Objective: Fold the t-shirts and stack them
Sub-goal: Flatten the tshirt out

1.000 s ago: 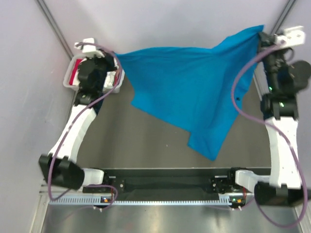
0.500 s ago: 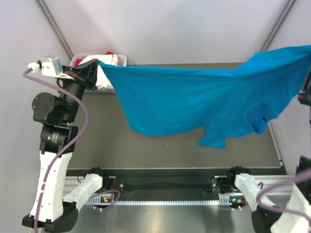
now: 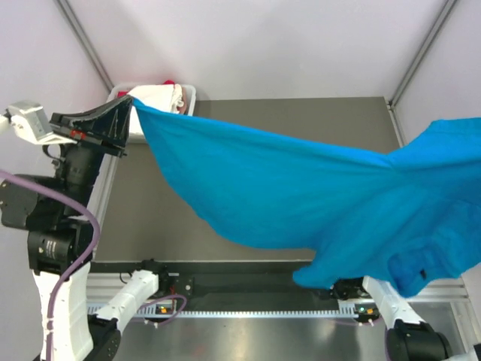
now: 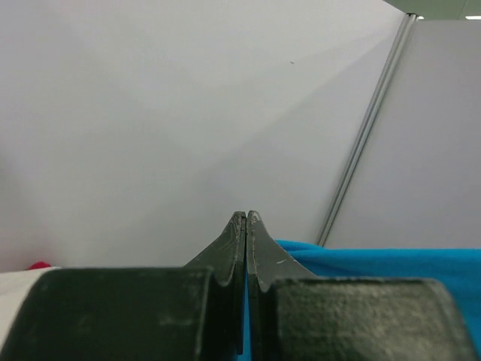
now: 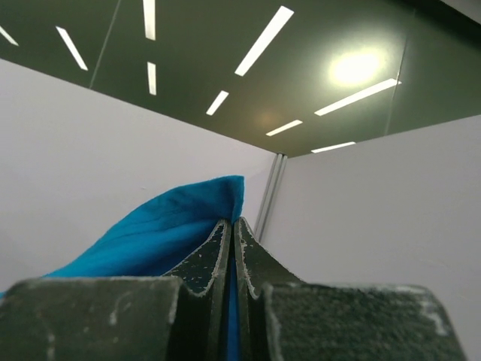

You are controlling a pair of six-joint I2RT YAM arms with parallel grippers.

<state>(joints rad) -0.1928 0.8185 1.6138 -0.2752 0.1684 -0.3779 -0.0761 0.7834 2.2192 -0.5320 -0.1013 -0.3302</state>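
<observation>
Left gripper (image 3: 129,110) pinches the blue shirt (image 3: 301,195) at its far-left corner. The right gripper (image 5: 231,223), outside the top view, is clamped onto the other end. The shirt hangs stretched in air over the table (image 3: 301,116). Judged step: spreading out; next, lower it flat. Both arms are high and wide apart. The tub (image 3: 189,91) behind holds a white shirt (image 3: 154,96).

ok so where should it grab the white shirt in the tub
Probably the crumpled top of the white shirt, coming straight down: it lies bunched in the tub, whose walls block a sideways approach. The left gripper, shut on the blue shirt, is nearest.
</observation>
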